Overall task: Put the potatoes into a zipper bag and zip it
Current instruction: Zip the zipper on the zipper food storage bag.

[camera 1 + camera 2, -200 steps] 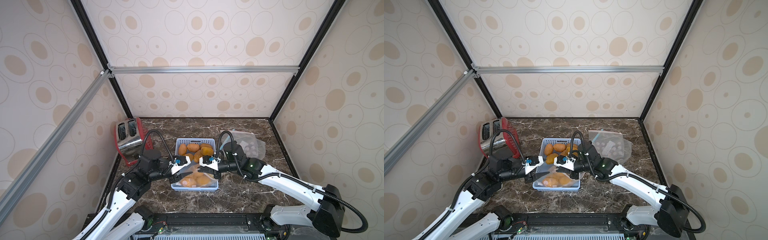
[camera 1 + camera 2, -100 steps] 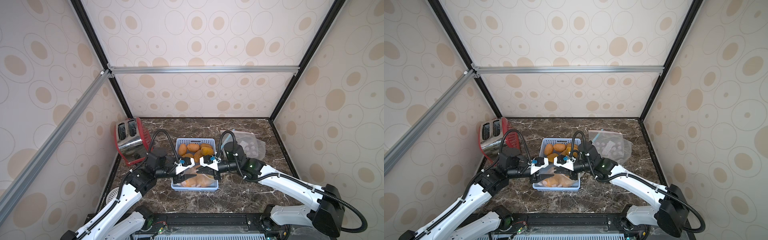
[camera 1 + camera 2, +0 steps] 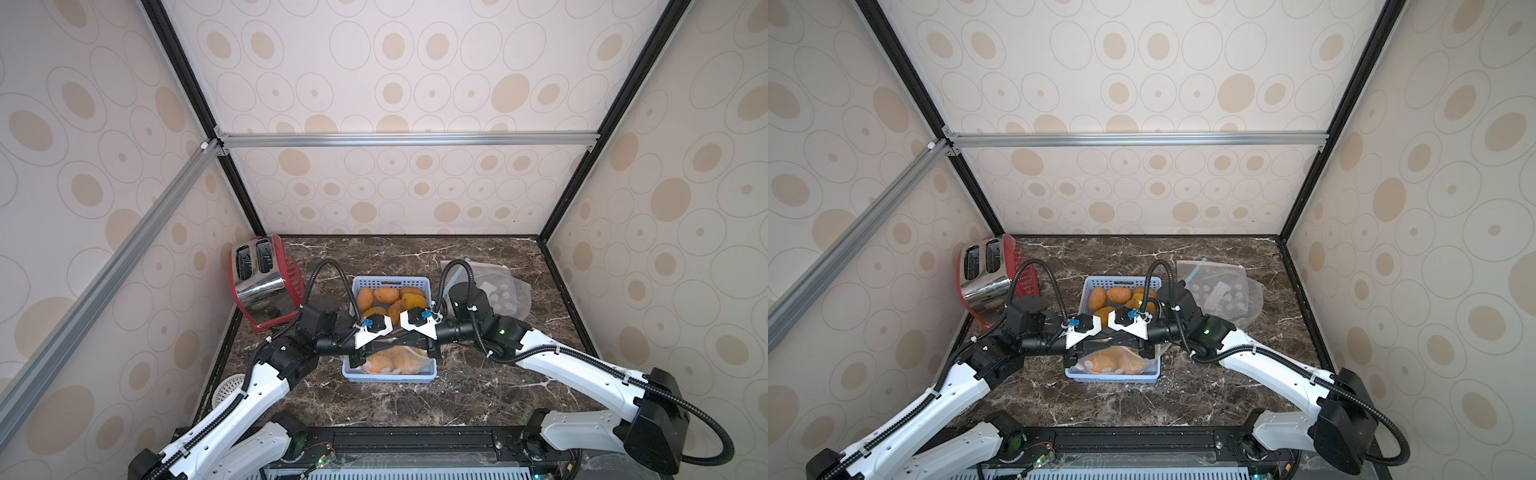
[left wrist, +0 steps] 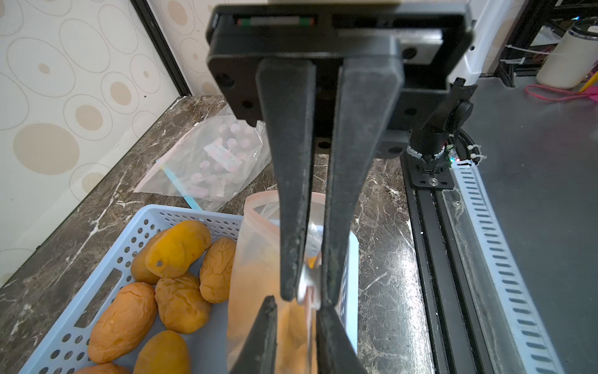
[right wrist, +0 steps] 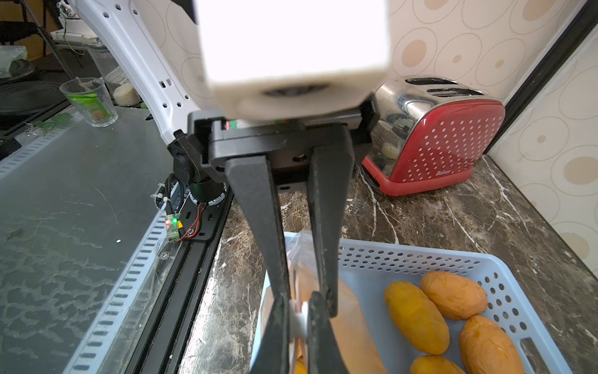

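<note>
The clear zipper bag (image 3: 395, 362) (image 3: 1115, 362) with potatoes inside stands in the near half of a blue basket (image 3: 388, 378) (image 3: 1113, 377). Loose orange-tan potatoes (image 3: 386, 297) (image 3: 1113, 296) (image 4: 178, 246) (image 5: 417, 314) fill its far half. My two grippers meet tip to tip over the bag's top edge. The right gripper (image 3: 400, 343) (image 3: 1113, 341) (image 5: 297, 319) is shut on the bag's white slider (image 5: 299, 320) (image 4: 307, 285). The left gripper (image 3: 390, 343) (image 3: 1102, 341) (image 4: 296, 304) is closing on the bag's pink top edge right beside the slider.
A red and chrome toaster (image 3: 262, 286) (image 3: 984, 274) (image 5: 437, 136) stands at the far left. Spare clear bags (image 3: 498, 295) (image 3: 1221, 291) (image 4: 207, 158) lie at the far right of the basket. A white round object (image 3: 228, 384) sits at the table's left front edge.
My left arm has reached in to the right toward the bag's top, and its gripper is closing there. The right gripper has stayed where it was, shut on the slider.
</note>
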